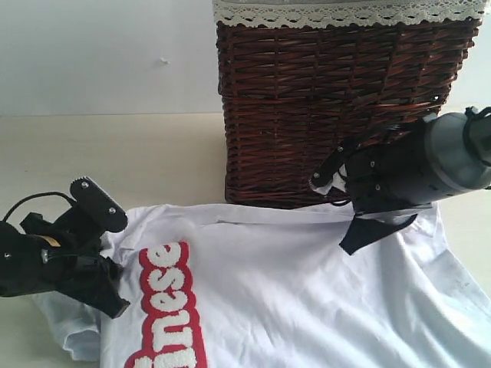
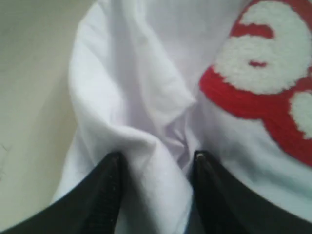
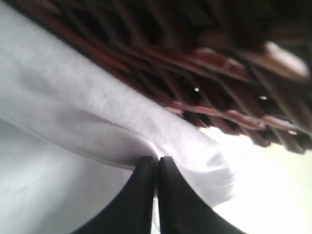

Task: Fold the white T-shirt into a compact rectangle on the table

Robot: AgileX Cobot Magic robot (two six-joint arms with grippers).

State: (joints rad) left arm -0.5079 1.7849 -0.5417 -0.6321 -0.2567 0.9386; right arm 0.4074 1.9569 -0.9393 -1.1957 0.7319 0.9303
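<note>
Exterior view, shirt: You see the white T-shirt (image 1: 307, 291) spread on the table (image 1: 115, 153), its far edge close against the foot of the dark wicker basket (image 1: 337, 100).
Exterior view, writing: Fuzzy white letters (image 1: 159, 257) run sideways along a red band (image 1: 193, 322). You can read "inese"; the frame edge cuts off the rest.
Exterior view, left tool: Your left gripper (image 1: 115, 261) sits at the shirt's left side, its fingers spread with cloth between them.
Exterior view, right tool: Your right gripper (image 1: 354, 239) points down onto the shirt's far edge, just in front of the basket.
Exterior view, backdrop: A lace-edged liner (image 1: 337, 14) folds over the basket rim, and a plain wall (image 1: 100, 54) stands behind.
Left wrist view, tool: The left gripper (image 2: 158, 156) has its fingers apart, one on each side of a raised fold of the white T-shirt (image 2: 136, 73). They do not squeeze it yet. Bare table (image 2: 24, 97) lies beside the cloth.
Left wrist view, writing: You can read one whole "e" among the letters (image 2: 258, 48) on the red band (image 2: 229, 97). The next letter is cut off.
Right wrist view, tool: The right gripper (image 3: 155, 161) has its fingers pressed together on the edge of the white T-shirt (image 3: 73, 97), pinching it where a crease runs into the tips.
Right wrist view, surroundings: The wicker basket (image 3: 219, 73) is blurred just beyond that edge, and the pale table (image 3: 273, 185) shows beside it.
</note>
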